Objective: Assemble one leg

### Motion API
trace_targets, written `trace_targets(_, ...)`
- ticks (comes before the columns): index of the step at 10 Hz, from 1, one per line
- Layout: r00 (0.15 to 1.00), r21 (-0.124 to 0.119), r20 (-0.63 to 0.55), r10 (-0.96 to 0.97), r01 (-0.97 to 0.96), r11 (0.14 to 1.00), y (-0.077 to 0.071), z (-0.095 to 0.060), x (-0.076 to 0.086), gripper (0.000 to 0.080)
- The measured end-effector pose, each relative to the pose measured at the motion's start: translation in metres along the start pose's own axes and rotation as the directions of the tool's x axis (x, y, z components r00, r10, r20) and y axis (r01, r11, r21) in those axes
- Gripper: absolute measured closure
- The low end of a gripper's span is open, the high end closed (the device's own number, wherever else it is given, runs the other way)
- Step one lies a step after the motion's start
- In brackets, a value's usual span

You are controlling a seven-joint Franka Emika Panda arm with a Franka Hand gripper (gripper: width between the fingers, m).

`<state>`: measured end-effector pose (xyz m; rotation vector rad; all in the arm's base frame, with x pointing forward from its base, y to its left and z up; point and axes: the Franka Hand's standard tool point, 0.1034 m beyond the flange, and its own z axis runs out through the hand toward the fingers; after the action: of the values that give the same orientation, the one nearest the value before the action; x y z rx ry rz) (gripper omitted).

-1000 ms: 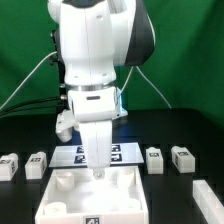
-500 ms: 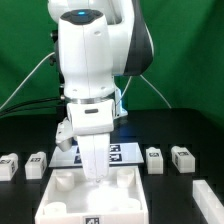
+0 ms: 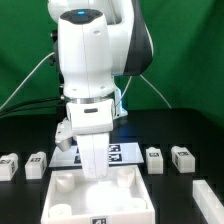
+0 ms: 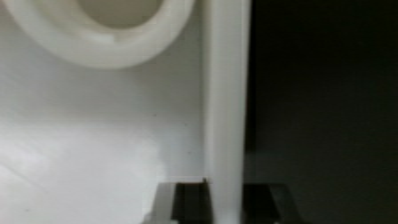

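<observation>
The large white square tray (image 3: 75, 205) lies at the front centre of the black table. My gripper (image 3: 95, 174) reaches down onto its far wall. In the wrist view my gripper (image 4: 226, 192) has one dark finger (image 4: 185, 203) on each side of the tray's thin wall (image 4: 226, 100), touching it, so it is shut on the wall. A round corner socket (image 4: 121, 25) of the tray shows nearby. Two legs (image 3: 10, 166) (image 3: 37, 163) stand at the exterior view's left of the tray and two more legs (image 3: 155, 159) (image 3: 182, 157) at its right, all apart from my gripper.
The marker board (image 3: 118, 152) lies flat just behind the tray, partly hidden by my arm. Another white piece (image 3: 206, 191) shows at the exterior view's right edge. A green backdrop and cables hang behind the arm.
My arm has shifted a little and turned, and the tray has shifted slightly toward the exterior view's right. Over the last half second the tray turned, its near side swinging to the right.
</observation>
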<state>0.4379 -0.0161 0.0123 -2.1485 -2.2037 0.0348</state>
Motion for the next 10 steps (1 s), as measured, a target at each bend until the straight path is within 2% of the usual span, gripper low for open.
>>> trace_targets(7,1.0,-0.001,0.0,0.0,0.0,1.0,0.0,0.0,0.0,0.0736)
trace_targets(8,1.0,0.003,0.0,0.023,-0.023,1.0,0.003,-0.002,0.004,0.0736)
trace_targets(10,0.999,-0.006,-0.007,0.032,-0.032,0.999,0.025,-0.008,0.03,0.0736)
